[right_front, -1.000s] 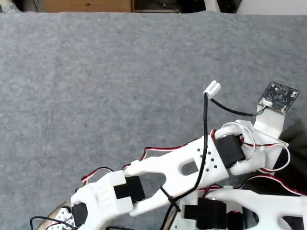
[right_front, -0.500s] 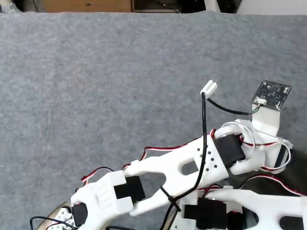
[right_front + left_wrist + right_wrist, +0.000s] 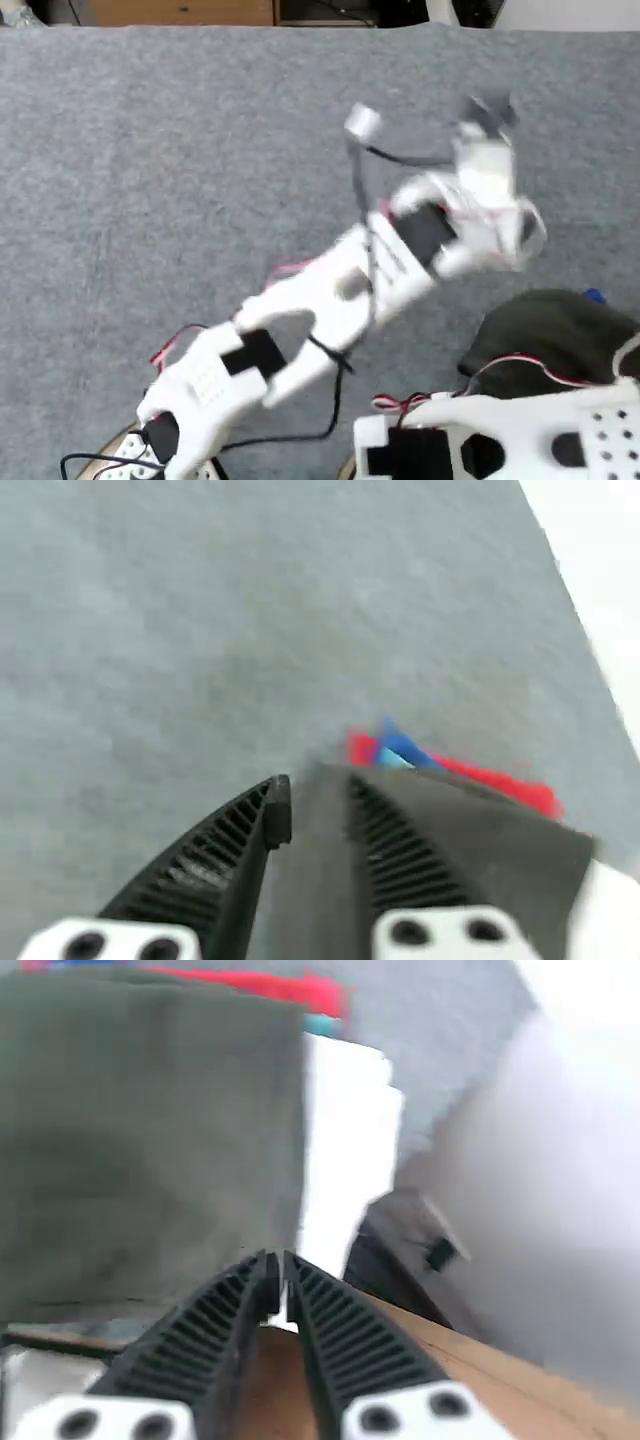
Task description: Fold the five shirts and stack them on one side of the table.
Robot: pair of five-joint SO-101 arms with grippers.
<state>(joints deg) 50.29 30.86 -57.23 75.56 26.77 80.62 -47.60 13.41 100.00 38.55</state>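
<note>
While left claw (image 3: 310, 785) hangs by dark shirt (image 3: 550, 330), it is partly open and empty; right claw (image 3: 277, 1258) pressed together, empty. Shirt tops red-blue pile (image 3: 450, 770) at right edge of table (image 3: 200, 150): stacking probably late, count unclear.

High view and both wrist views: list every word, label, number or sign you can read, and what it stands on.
None can be read.
The dark shirt and grey table cover bear no print.
The red and blue thing beyond the shirt is too blurred to tell.
</note>
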